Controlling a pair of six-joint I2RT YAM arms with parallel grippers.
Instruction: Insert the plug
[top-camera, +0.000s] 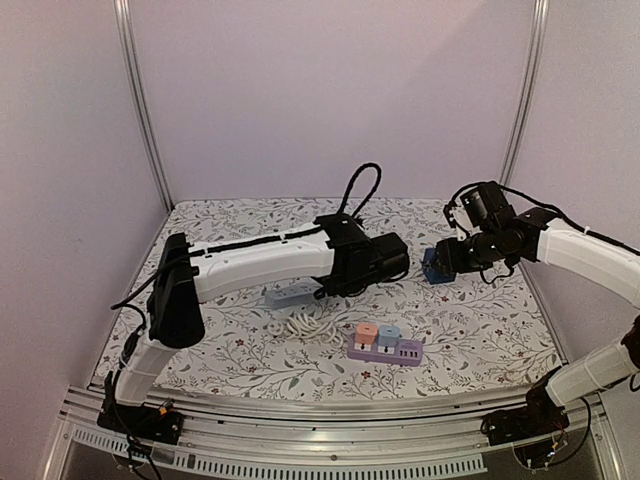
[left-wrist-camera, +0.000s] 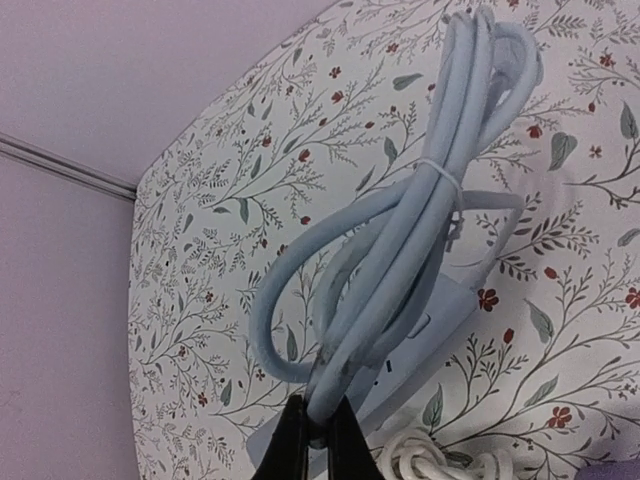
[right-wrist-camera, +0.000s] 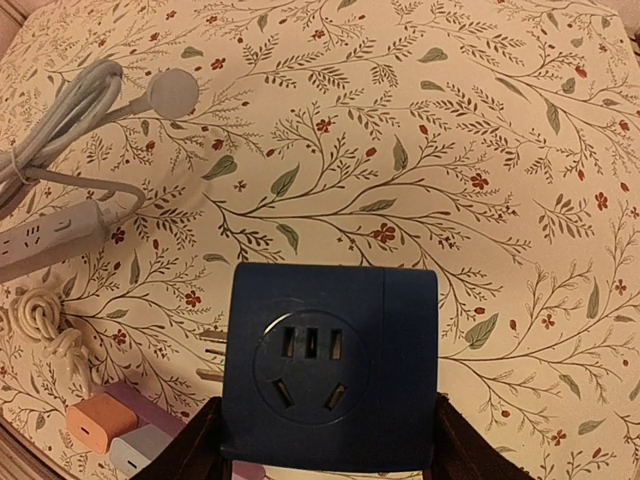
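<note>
My right gripper (top-camera: 441, 262) is shut on a dark blue cube adapter (top-camera: 434, 266) and holds it above the table at the right. In the right wrist view the adapter (right-wrist-camera: 330, 370) fills the space between my fingers (right-wrist-camera: 190, 445), socket face to the camera, with metal prongs (right-wrist-camera: 212, 350) sticking out on its left side. A purple power strip (top-camera: 385, 350) lies front centre with an orange and a blue charger plugged in. My left gripper (left-wrist-camera: 318, 425) is shut on a bundled light blue cable (left-wrist-camera: 420, 230) of a pale power strip (left-wrist-camera: 425, 340).
A coiled white cord (top-camera: 300, 326) lies between the pale strip (top-camera: 290, 294) and the purple strip. The pale strip (right-wrist-camera: 50, 235) and its cable bundle (right-wrist-camera: 60, 110) show left in the right wrist view. White walls enclose the floral table.
</note>
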